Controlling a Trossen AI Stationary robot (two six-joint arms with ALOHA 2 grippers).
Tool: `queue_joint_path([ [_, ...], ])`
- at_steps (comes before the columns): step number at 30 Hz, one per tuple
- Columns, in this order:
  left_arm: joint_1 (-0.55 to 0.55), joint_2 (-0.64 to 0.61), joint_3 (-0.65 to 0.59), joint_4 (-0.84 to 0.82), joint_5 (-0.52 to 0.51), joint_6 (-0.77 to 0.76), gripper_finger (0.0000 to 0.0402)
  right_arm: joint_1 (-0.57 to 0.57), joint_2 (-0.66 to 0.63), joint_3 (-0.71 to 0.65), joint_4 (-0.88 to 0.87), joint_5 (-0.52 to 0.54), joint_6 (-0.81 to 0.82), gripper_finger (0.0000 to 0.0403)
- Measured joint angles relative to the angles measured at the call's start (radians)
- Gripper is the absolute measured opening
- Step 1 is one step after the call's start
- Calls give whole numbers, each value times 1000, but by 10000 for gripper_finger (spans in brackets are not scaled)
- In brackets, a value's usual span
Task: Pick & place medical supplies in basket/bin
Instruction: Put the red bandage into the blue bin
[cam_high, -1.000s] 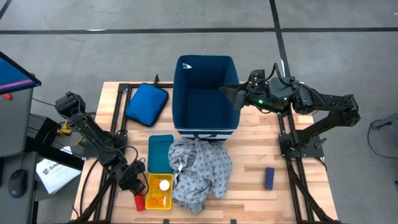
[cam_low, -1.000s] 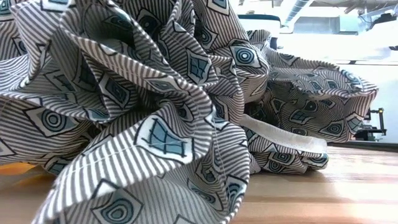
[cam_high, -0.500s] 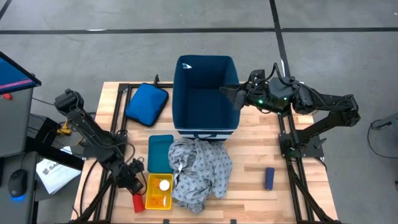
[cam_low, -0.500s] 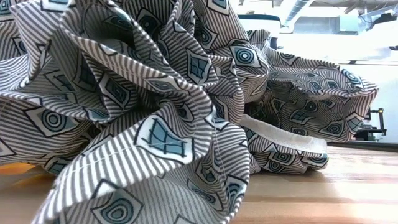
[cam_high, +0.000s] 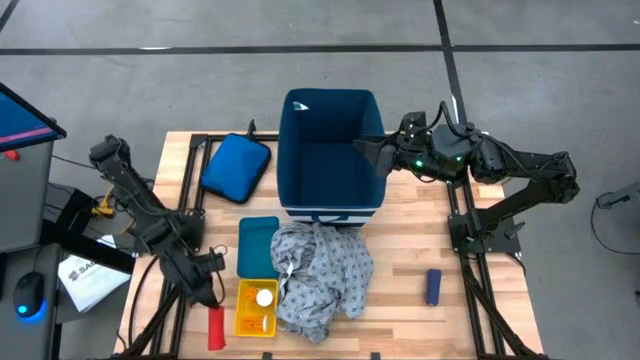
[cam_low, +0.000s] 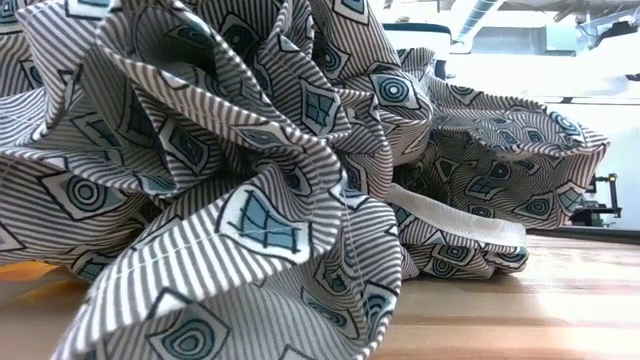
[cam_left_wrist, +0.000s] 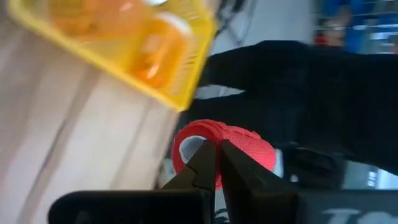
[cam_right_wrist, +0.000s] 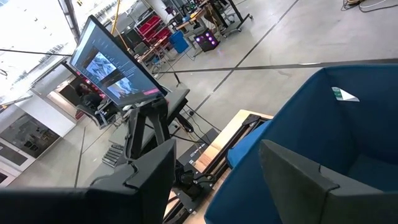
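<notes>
A red cylinder (cam_high: 215, 328) is at the table's near-left corner, beside a yellow basket (cam_high: 243, 322) that holds orange pill bottles (cam_left_wrist: 155, 56) and a white-capped bottle (cam_high: 263, 297). My left gripper (cam_high: 210, 303) is shut at the cylinder's far end. The grey patterned gown (cam_high: 320, 270) lies heaped before the navy bin (cam_high: 330, 150) and fills the low view (cam_low: 250, 180). A dark-blue cylinder (cam_high: 432, 286) lies on the table at the right. My right gripper (cam_high: 366, 150) hovers open at the bin's right rim. My left gripper has its two fingertips (cam_left_wrist: 205, 163) shut together on the rim of the red cylinder's hollow end (cam_left_wrist: 186, 138). One finger seems to be inside the hollow and one outside. The fingers slant down from the table's far left, roughly along the cylinder. I cannot tell whether it is clear of the table.
A flat blue pouch (cam_high: 236, 167) lies at the far left and a teal tray (cam_high: 258, 245) sits left of the gown. The table's near edge and dark frame rails (cam_high: 160, 310) run close by the red cylinder. Bare wood shows around the dark-blue cylinder.
My left gripper has risen and drawn a little toward the table's left and far side, its fingers tipping less steeply down. The red cylinder has shifted slightly toward the left edge and now shows its full length from above, where before it looked short.
</notes>
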Motion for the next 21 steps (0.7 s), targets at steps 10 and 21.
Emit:
queue_joint_path([
  [10, 101, -179, 10, 158, -350, 282, 3, 0, 0, 0, 3, 0, 0, 228],
  [21, 355, -276, 182, 159, -591, 857, 3, -2, 0, 0, 18, 0, 8, 228],
])
